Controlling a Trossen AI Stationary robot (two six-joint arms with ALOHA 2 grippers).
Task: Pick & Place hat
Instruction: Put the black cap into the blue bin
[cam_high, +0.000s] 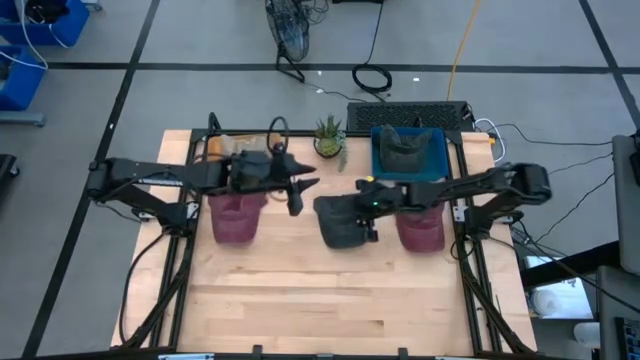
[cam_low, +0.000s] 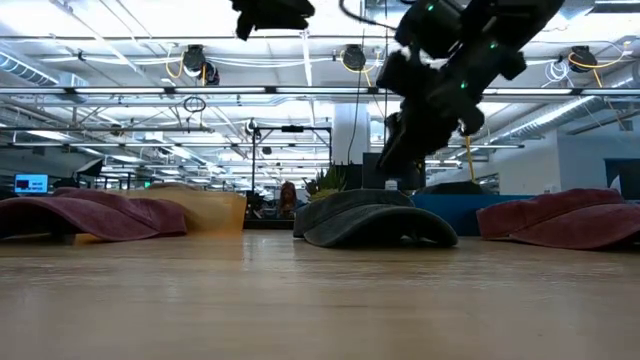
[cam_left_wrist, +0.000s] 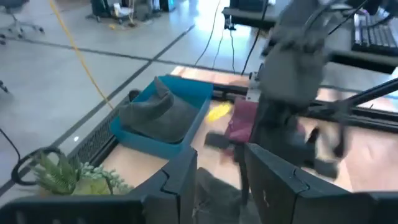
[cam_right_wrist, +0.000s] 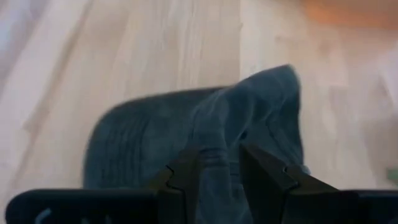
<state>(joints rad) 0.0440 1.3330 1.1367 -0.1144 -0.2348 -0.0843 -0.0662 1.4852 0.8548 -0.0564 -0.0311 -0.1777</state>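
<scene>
Overhead and table-level views share perhaps the grey hat (cam_high: 345, 222).

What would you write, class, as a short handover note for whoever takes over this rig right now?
Right gripper: above the dark grey hat at mid-table, fingers part open.
Left gripper: open, empty, raised above the table left of that hat.
Another grey hat lies in the blue bin; maroon hats lie left and right.
Done: gripper brought over the hat.
Left: grasp, lift and place the hat.

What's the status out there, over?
Right gripper fingers above the dark grey hat mid-table. Left gripper raised above the table, empty. Another grey hat sits in the blue bin. Nothing blocking.
</scene>
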